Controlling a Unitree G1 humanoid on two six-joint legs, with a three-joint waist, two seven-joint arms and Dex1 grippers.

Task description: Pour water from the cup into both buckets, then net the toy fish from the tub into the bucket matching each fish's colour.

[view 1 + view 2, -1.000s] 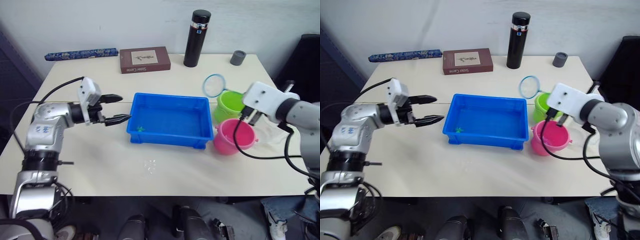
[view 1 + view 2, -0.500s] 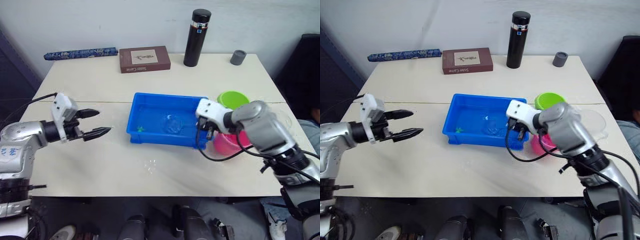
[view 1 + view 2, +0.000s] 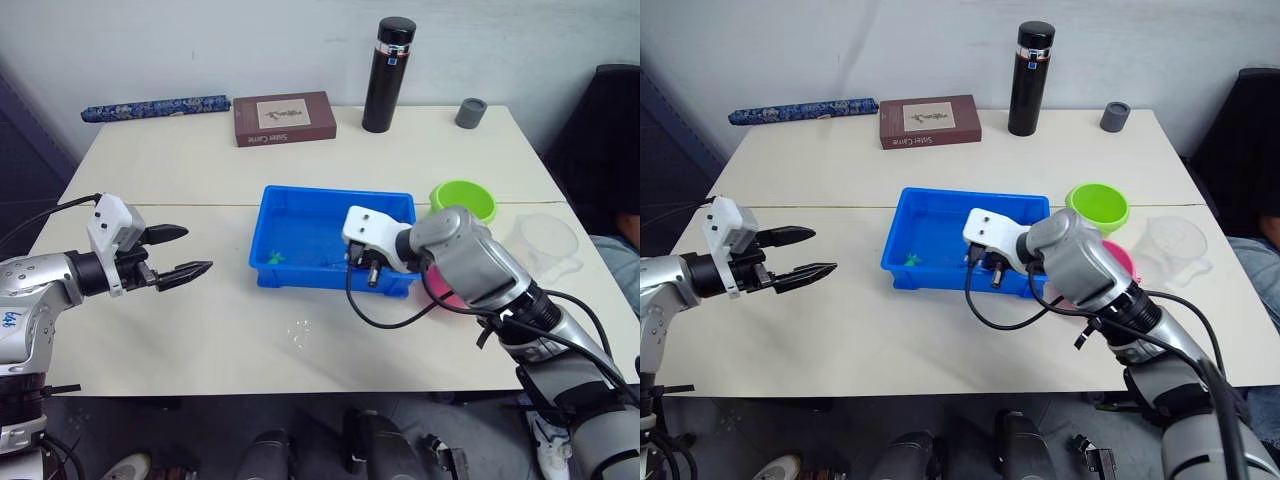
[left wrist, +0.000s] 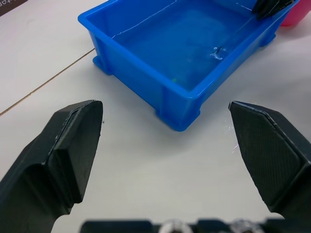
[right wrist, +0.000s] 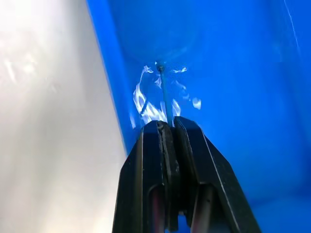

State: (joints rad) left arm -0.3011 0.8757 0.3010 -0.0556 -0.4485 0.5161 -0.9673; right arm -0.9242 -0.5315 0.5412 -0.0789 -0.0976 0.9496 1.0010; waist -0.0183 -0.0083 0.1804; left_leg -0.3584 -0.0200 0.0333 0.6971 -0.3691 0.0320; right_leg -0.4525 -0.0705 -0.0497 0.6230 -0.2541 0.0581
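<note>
since a second ago the right gripper (image 5: pixel 167 127) has swung from beside the buckets across to the tub (image 3: pixel 300 205), and the net (image 5: pixel 164 94) that hung over the green bucket (image 3: pixel 463 198) is now dipped into the tub's water, while the left gripper (image 3: pixel 186 252) has drawn back away from the tub's 9 o'clock end. the right gripper's fingers are pressed together on the net's thin wire handle, which runs from the fingertips down into the rippling water by the tub's near wall. the left gripper hovers over the table (image 3: pixel 200 330), fingers spread wide and holding nothing, well apart from the tub. a green fish (image 3: pixel 274 257) lies in the tub near its 8 o'clock corner. the green bucket stands at 3 o'clock of the tub, the pink bucket (image 3: pixel 445 298) just nearer, mostly hidden behind the right arm. the clear cup (image 3: pixel 545 242) stands at 3 o'clock of the buckets near the table edge. at 12 o'clock of the tub stand a black flask (image 3: pixel 380 75), a brown box (image 3: pixel 284 118) and a grey cap (image 3: pixel 471 112).
</note>
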